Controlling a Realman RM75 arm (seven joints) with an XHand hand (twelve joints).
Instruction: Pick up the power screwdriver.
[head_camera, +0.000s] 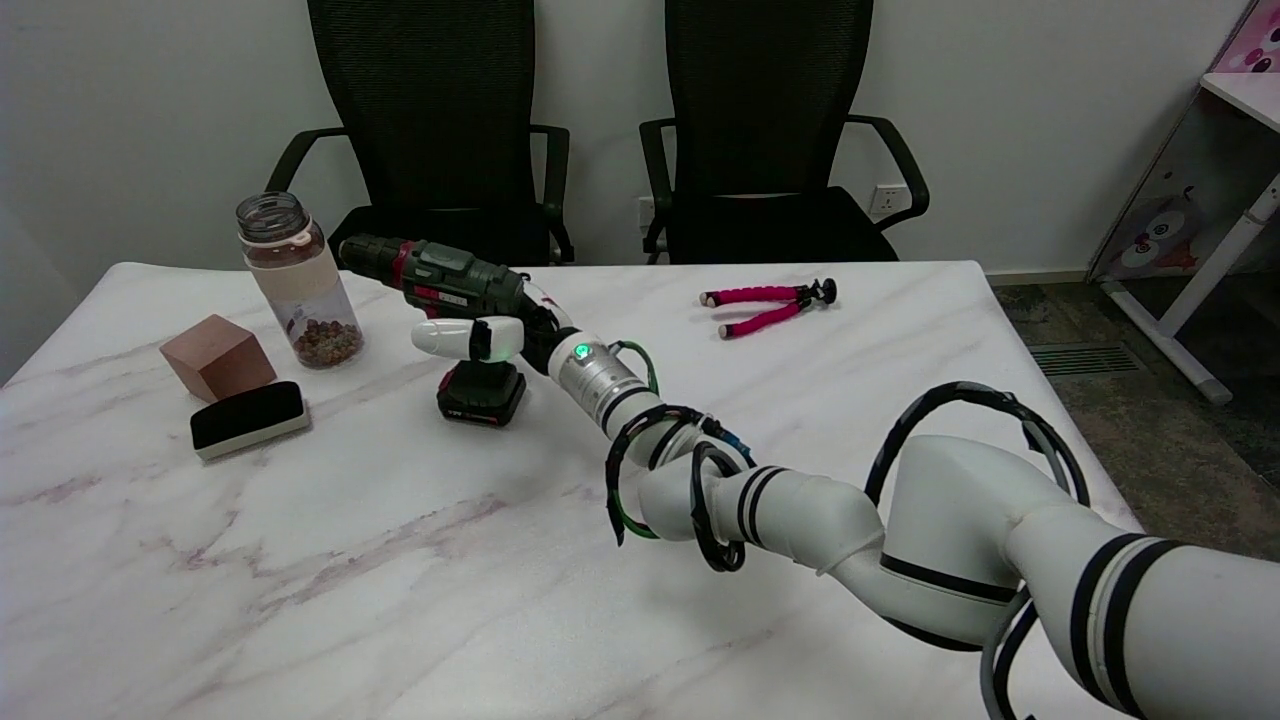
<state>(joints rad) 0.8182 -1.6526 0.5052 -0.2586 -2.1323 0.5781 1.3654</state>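
The power screwdriver (440, 275) is dark green with red trim and a black battery base. It stands upright on that base left of the table's middle, chuck pointing left. My right hand (495, 335) reaches in from the lower right and is still open around its handle. The white thumb lies across the front of the grip, and the other fingers are hidden behind the tool. The battery base looks to be resting on the marble table (400, 560).
A clear bottle (300, 285) with brown pellets stands just left of the chuck. A brown block (217, 357) and a black-and-white eraser (248, 418) lie further left. A pink mini tripod (765, 305) lies at the back right. Two black chairs (440, 120) stand behind the table.
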